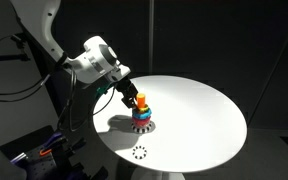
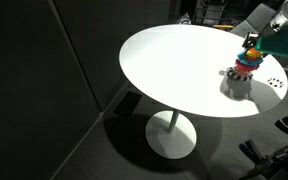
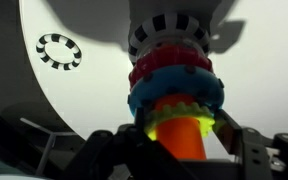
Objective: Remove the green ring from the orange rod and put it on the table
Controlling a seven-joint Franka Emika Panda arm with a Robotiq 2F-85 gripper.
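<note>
In the wrist view the green ring (image 3: 176, 111) sits around the orange rod (image 3: 181, 140), above a blue ring (image 3: 174, 88) and a red ring (image 3: 167, 62) on the black-and-white base (image 3: 169, 35). My gripper (image 3: 179, 130) is down over the rod, with a finger pressed against each side of the green ring. In both exterior views the gripper (image 1: 134, 97) (image 2: 252, 42) hangs over the ring toy (image 1: 141, 115) (image 2: 244, 66) on the white table (image 1: 199, 110) (image 2: 174, 70).
A black-and-white striped toy ring (image 1: 139, 152) (image 3: 59, 50) lies on the table near the toy. The toy stands near the table's edge. Dark curtains surround the table; cables and equipment lie on the floor (image 1: 44, 150).
</note>
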